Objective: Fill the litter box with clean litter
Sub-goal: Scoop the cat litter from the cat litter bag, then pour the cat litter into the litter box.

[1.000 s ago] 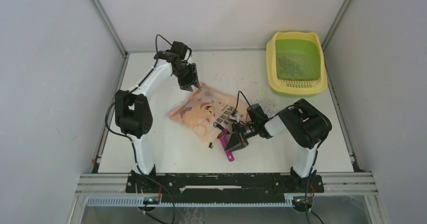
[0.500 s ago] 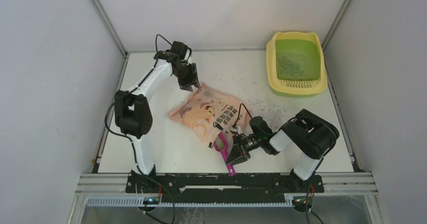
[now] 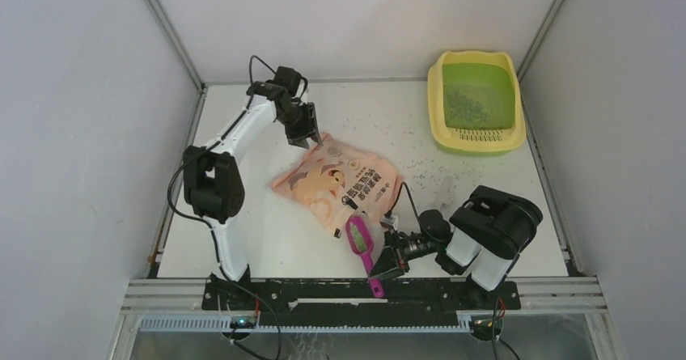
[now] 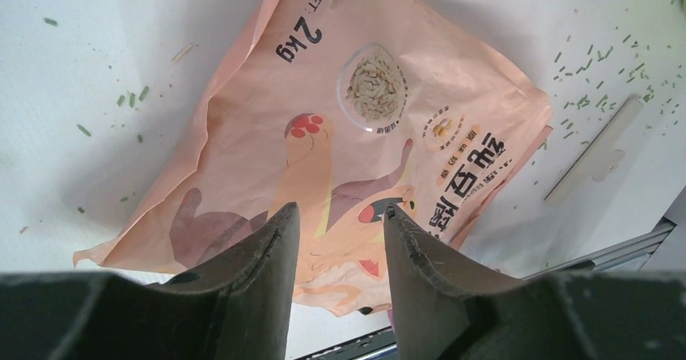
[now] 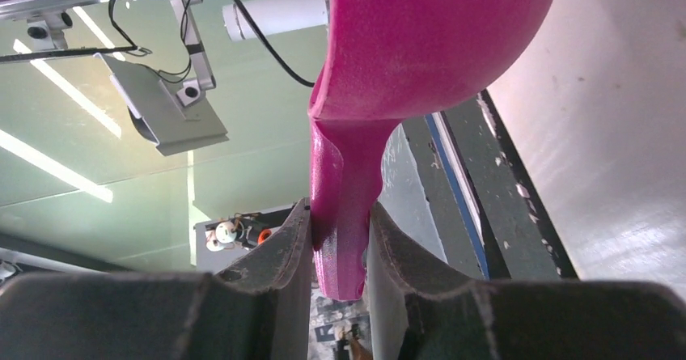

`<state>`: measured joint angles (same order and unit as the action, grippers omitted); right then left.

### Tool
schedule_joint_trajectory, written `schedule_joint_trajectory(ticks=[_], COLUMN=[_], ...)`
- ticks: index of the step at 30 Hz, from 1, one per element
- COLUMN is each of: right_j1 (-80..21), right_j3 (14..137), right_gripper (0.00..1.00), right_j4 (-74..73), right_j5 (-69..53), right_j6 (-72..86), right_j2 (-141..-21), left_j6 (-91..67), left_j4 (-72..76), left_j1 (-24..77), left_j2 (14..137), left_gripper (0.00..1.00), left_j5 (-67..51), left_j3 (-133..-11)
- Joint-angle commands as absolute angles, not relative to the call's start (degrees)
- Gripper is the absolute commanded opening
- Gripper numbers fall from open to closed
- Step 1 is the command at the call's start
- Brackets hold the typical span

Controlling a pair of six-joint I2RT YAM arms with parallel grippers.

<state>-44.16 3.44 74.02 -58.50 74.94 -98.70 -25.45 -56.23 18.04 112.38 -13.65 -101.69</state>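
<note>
White panels wall in a white desk [image 3: 251, 251], and at its far right corner sits the rectangular plastic litter box [image 3: 435, 109], pale yellow rim around a green basin, slotted step facing the arms. A thin patch of dark grey-green litter granules [image 3: 465, 105] lies in the basin, so I judge the fill only partly done. More granules are strewn over the desk between box and bag.

Well apart from the box, near the front edge, the right gripper [image 3: 382, 264] [image 5: 340, 214] pinches the handle of the magenta plastic scoop [image 3: 360, 239] [image 5: 348, 174] close to its end. The bowl points toward the peach-pink printed bag [image 3: 336, 180] [image 4: 364, 133] and seems to carry something green, though it is too small for me to be sure. The left gripper [image 3: 312, 140] [image 4: 340, 214] hangs at the bag's far corner with its jaws parted; I see no fold caught between them.

My worry is the long carry to the box. Held so near the handle's end, the scoop could pivot in the pinch, and any tilt would shed granules onto the desk. A swing of the right arm could also nudge the bag or the white strip [image 3: 443, 190] [image 4: 594, 159].

Count: one litter box, one scoop, one bag, one white strip, two grippers, and granules beyond counting.
</note>
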Motion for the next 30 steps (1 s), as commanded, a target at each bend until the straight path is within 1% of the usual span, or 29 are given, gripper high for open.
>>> schedule_joint_trajectory(ticks=[1, 5, 8, 14, 16, 18, 22, 27, 30], right_j1=[-46.1, -45.9, -44.6, -40.4, -36.8, -31.5, -19.1, -3.0, 4.8], right_j3=[2.8, 3.1, 4.2, 7.3, 10.1, 13.4, 18.8, 22.7, 26.4], right_gripper=[0.0, 0.0, 0.0, 0.0, 0.0, 0.0, 0.0, 0.0, 0.0], right_j4=[82.6, 78.2, 68.3, 40.0, 29.1, 23.0, 16.7, 23.0, 22.2], right_j5=[-54.2, -53.4, -53.8, -53.7, -54.4, -56.9, -61.1, -62.2, -61.2], right_j6=[76.7, 76.7, 74.9, 69.0, 65.7, 64.1, 62.4, 66.7, 66.1], right_j2=[-95.3, -88.5, -81.0, -59.3, -53.0, -49.4, -48.8, -54.4, -58.7], left_j6=[-24.5, -24.1, -23.9, -23.4, -23.5, -23.5, -23.5, -22.9, -22.1], left_j4=[-56.7, -57.2, -57.7, -59.3, -59.2, -59.2, -59.0, -58.4, -58.1], left_j1=[18.3, 17.9, 17.0, 15.0, 14.7, 14.7, 14.7, 14.7, 14.8], left_j2=[108.4, 108.2, 108.5, 108.7, 108.7, 108.7, 108.5, 107.5, 106.6], left_gripper=[0.48, 0.49, 0.49, 0.5, 0.5, 0.5, 0.5, 0.5, 0.5], left_j5=[-13.4, -13.4, -13.6, -14.5, -15.2, -15.8, -17.0, -18.2, -18.9], left_j3=[-104.3, -105.0, -106.1, -109.2, -109.5, -109.4, -108.7, -106.9, -105.4])
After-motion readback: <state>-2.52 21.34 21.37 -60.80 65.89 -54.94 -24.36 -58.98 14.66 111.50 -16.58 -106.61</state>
